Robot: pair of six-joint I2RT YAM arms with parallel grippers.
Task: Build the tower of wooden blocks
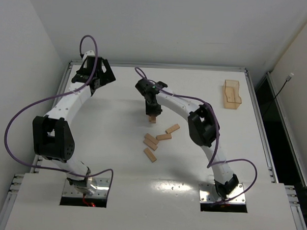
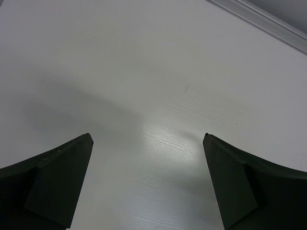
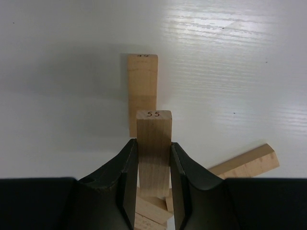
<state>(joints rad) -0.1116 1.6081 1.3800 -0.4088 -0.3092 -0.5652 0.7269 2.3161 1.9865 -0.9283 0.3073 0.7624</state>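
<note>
— Which arm is doing the work?

— The right one. Its right claw is pinching one held block, the one stamped 55, across its narrow sides. The bar sticks out past the fingertips, I'd guess so that its free end can be set down without the fingers touching anything below.

— Set down on what?

— On a flat block lying by itself on the tabletop, right under the claw and in line with the bar it carries. I take that for the footing of the tower: one bar so far, no stack to speak of. From the wrist view the two overlap, but I can't tell whether they touch or there's a gap.

— And the rest of the wood?

— The loose blocks lie scattered just on the near side of the claw, a handful at odd angles, close enough to be picked up one after another. Keeping the footing a little apart from them makes sense, since a stray bar would be in the way.

— The other arm?

— Reached off toward the far left corner. The left claw is spread wide over bare tabletop, with nothing between its fingers. It looks parked out of the way.

— That orange tray?

— Far right, well apart, not part of this.
</note>
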